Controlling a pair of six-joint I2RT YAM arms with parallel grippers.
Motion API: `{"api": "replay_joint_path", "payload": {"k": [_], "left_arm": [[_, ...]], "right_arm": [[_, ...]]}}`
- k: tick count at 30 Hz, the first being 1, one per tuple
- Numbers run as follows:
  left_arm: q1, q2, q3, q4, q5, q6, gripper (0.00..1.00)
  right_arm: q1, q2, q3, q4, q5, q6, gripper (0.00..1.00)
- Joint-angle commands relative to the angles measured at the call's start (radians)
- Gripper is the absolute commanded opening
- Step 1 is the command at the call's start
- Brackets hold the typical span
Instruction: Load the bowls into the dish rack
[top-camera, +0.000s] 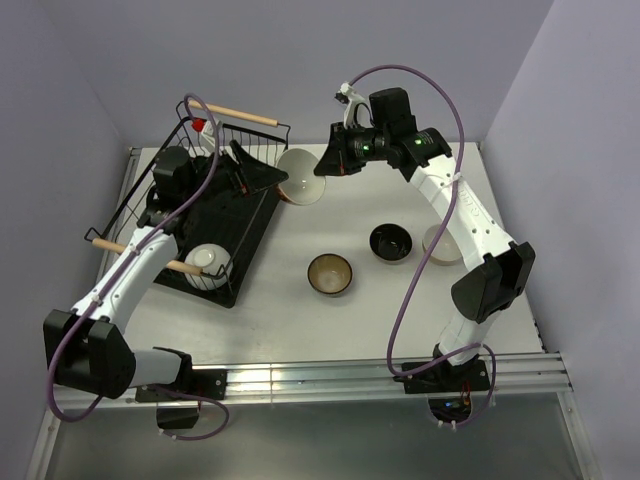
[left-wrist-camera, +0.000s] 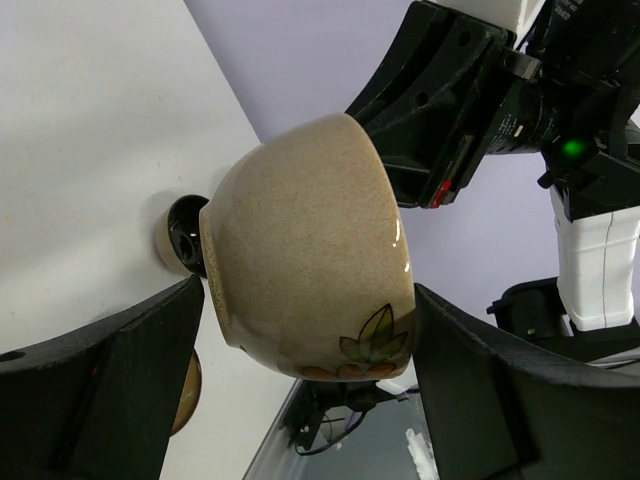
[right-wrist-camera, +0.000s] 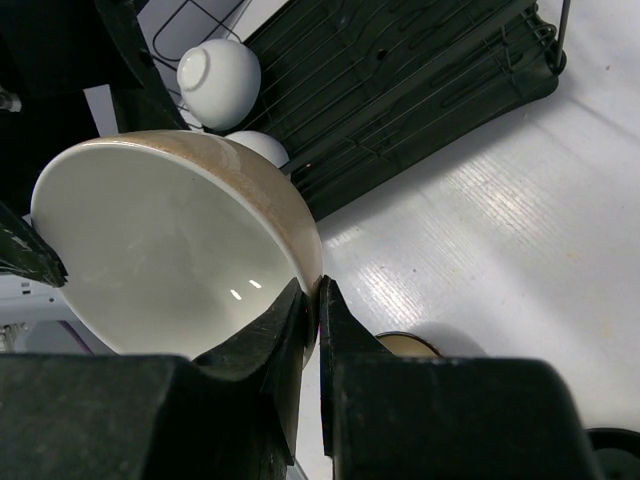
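A cream-beige bowl (top-camera: 300, 180) with a leaf print (left-wrist-camera: 300, 260) hangs in the air by the right edge of the dish rack (top-camera: 255, 235), between both grippers. My right gripper (top-camera: 322, 165) is shut on its rim (right-wrist-camera: 318, 290). My left gripper (top-camera: 272, 177) has a finger on the rim side and one on the base side, not yet shut on it (left-wrist-camera: 310, 300). An upturned white bowl (top-camera: 208, 262) sits in the rack, and the right wrist view shows two white bowls (right-wrist-camera: 218, 68) (right-wrist-camera: 258, 148). On the table are a brown bowl (top-camera: 329, 274), a black bowl (top-camera: 391, 242) and a second cream bowl (top-camera: 440, 245).
The rack's wooden handles (top-camera: 245, 114) (top-camera: 140, 254) stand above its wire walls. The right arm (top-camera: 470, 215) partly covers the second cream bowl. Pale lavender walls close in the table at the back and on both sides.
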Motion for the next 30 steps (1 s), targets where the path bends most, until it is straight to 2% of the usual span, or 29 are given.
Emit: {"api": "replay_joint_path", "payload": {"k": [1, 12, 18, 21, 22, 24, 25, 26, 28, 30], "left_arm": [[-0.008, -0.019, -0.017, 0.084, 0.045, -0.058, 0.87], [-0.013, -0.009, -0.043, 0.128, 0.072, -0.124, 0.83], [-0.016, -0.002, -0.024, 0.118, 0.081, -0.11, 0.71], [-0.017, 0.002, -0.014, 0.116, 0.081, -0.096, 0.54], [-0.017, 0.004, -0.012, 0.112, 0.08, -0.085, 0.42], [-0.017, 0.007, -0.004, 0.101, 0.075, -0.075, 0.26], [-0.017, 0.01, -0.001, 0.092, 0.072, -0.065, 0.09], [-0.017, 0.011, 0.002, 0.081, 0.066, -0.061, 0.01], [-0.017, 0.011, 0.014, 0.044, 0.04, -0.043, 0.0], [-0.008, 0.013, 0.023, 0.039, 0.032, -0.041, 0.0]], "right_arm": [[0.006, -0.053, 0.033, 0.111, -0.067, 0.038, 0.0], [0.004, -0.047, 0.036, 0.103, -0.063, 0.037, 0.0], [0.006, -0.044, 0.035, 0.101, -0.056, 0.037, 0.0], [0.009, -0.041, 0.038, 0.095, -0.05, 0.031, 0.0], [0.011, -0.041, 0.038, 0.092, -0.049, 0.029, 0.0], [0.012, -0.037, 0.041, 0.088, -0.053, 0.025, 0.01], [0.014, -0.037, 0.042, 0.086, -0.053, 0.025, 0.09], [0.014, -0.037, 0.039, 0.086, -0.055, 0.023, 0.13], [0.014, -0.037, 0.042, 0.083, -0.053, 0.023, 0.27], [0.014, -0.037, 0.044, 0.077, -0.05, 0.022, 0.33]]}}
